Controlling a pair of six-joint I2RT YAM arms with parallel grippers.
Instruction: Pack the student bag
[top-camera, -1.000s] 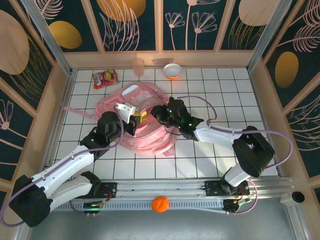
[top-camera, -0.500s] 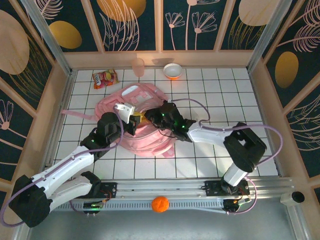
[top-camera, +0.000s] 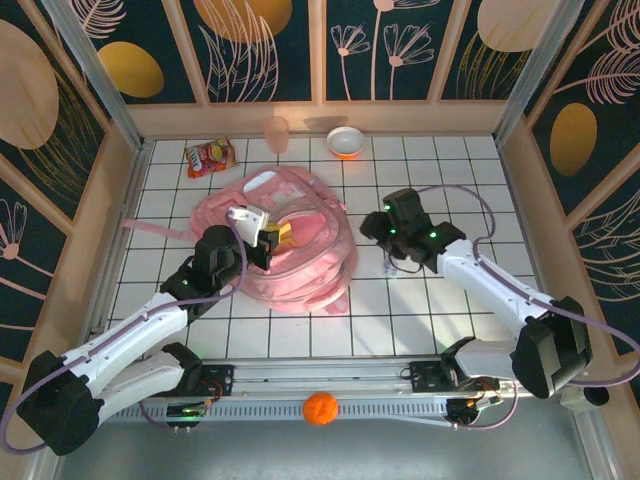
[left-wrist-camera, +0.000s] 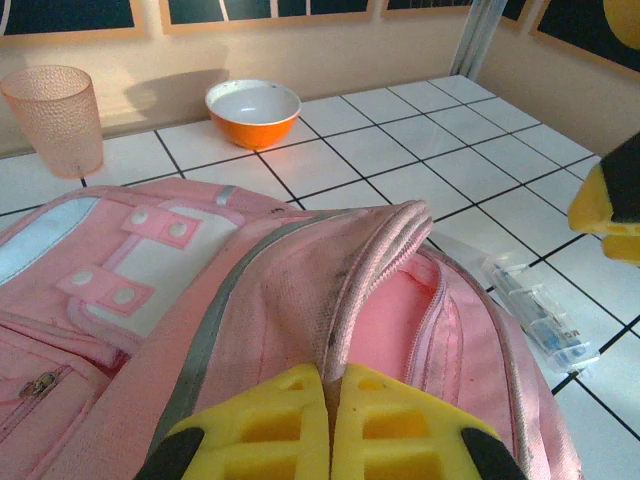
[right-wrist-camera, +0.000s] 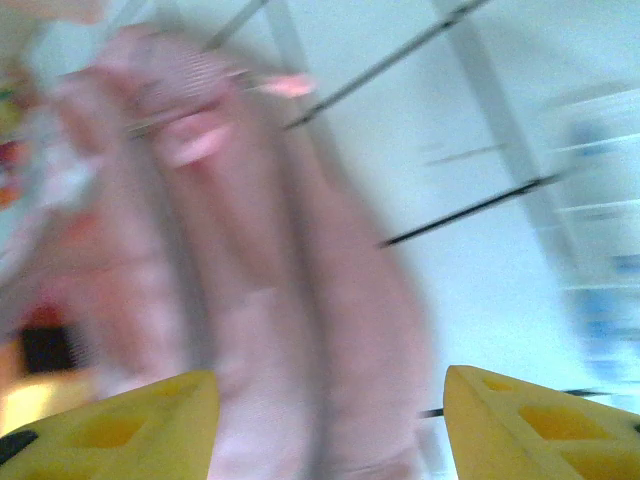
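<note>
— Where do we find the bag?
— We see the pink bag (top-camera: 290, 255) lying in the middle of the tiled worktop (top-camera: 450, 180), straps trailing toward the left.
— And the left fingers?
— Our left fingers (left-wrist-camera: 331, 400) are pressed together on the rim of the bag's opening. They pinch the pink fabric so it stands up as a ridge, with the lining showing beside it.
— The right ones?
— The right fingers (top-camera: 372, 228) are spread with nothing between them, just beside the bag's right edge. Our wrist view there is badly blurred.
— What else do we have around?
— A pink cup (top-camera: 277, 132) and an orange bowl (top-camera: 345, 142) stand by the far wall, with a snack packet (top-camera: 210, 157) at the far left. A clear packet (left-wrist-camera: 535, 312) lies on the tiles right of the bag, and an orange ball (top-camera: 320, 408) rests on the rail between the arm bases.
</note>
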